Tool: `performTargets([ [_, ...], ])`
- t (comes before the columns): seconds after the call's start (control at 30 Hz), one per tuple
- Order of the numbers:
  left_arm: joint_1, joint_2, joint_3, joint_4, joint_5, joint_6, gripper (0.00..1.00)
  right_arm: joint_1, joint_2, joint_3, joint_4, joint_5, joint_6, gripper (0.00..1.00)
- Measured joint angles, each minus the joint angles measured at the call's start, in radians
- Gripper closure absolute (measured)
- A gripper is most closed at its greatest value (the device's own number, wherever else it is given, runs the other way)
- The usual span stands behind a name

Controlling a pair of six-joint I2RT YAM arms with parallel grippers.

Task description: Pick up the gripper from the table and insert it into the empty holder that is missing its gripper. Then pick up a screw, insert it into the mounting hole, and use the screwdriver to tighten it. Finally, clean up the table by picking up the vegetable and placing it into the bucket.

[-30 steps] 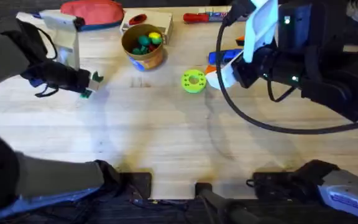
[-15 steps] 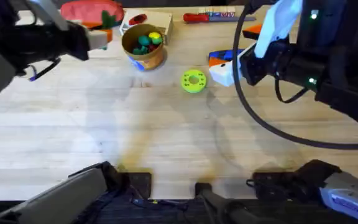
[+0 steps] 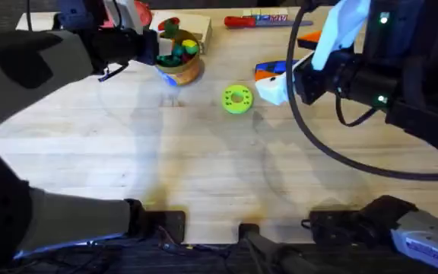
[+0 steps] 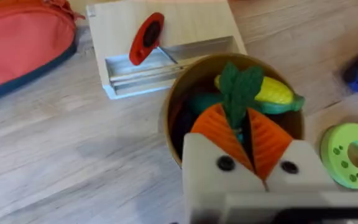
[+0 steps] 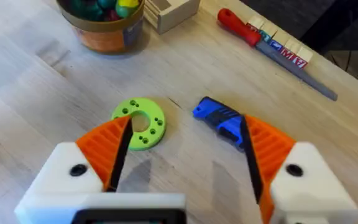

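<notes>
Left gripper [image 4: 246, 140] directly over the bucket [image 4: 178, 102], fingers [image 4: 216, 134] clamped on the vegetable [image 4: 238, 93], leaves sticking up above the bucket's mouth. Bucket already holds toy corn [image 4: 272, 92] and other toy foods. Right gripper [image 5: 182, 146] on the green disc's [image 5: 140, 123] far side from the bucket, above the counter [image 3: 204, 160], fingers wide apart, nothing between them. Screwdriver [image 5: 219, 118] lies just beside the disc.

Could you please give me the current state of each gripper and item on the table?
left gripper: shut on the vegetable, over the bucket
vegetable: held, upright
bucket: upright, holding toy foods
right gripper: open, empty
screwdriver: lying on table
green disc: flat on table
</notes>
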Motion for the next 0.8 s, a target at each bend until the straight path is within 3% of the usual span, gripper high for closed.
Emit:
performTargets([
  [0.07, -0.003, 0.011, 0.0, 0.009, -0.024, -0.018, 0.97, 0.0, 0.0, 0.0, 0.0, 0.0, 0.0, 0.01],
  [0.1, -0.004, 0.01, 0.0, 0.009, -0.038, -0.02, 0.872, 0.0, 0.0, 0.0, 0.0, 0.0, 0.0, 0.01],
  [0.27, -0.004, 0.008, 0.0, 0.008, -0.066, -0.039, 0.104, 0.0, 0.0, 0.0, 0.0, 0.0, 0.021, 0.01],
  [0.3, -0.004, 0.005, 0.0, 0.004, -0.068, -0.045, 0.034, 0.0, -0.002, 0.0, -0.003, 0.0, 0.035, 0.01],
  [0.53, -0.004, -0.159, 0.0, -0.127, -0.075, -0.017, 0.014, 0.0, -0.095, 0.042, -0.238, 0.0, 0.125, 0.01],
  [0.67, -0.024, -0.362, 0.0, -0.315, -0.082, 0.057, 0.013, 0.0, -0.194, 0.138, -0.428, 0.0, 0.151, 0.01],
  [0.8, -0.085, -0.572, 0.0, -0.515, -0.083, 0.125, 0.013, 0.0, -0.296, 0.255, -0.595, 0.0, 0.206, 0.01],
])
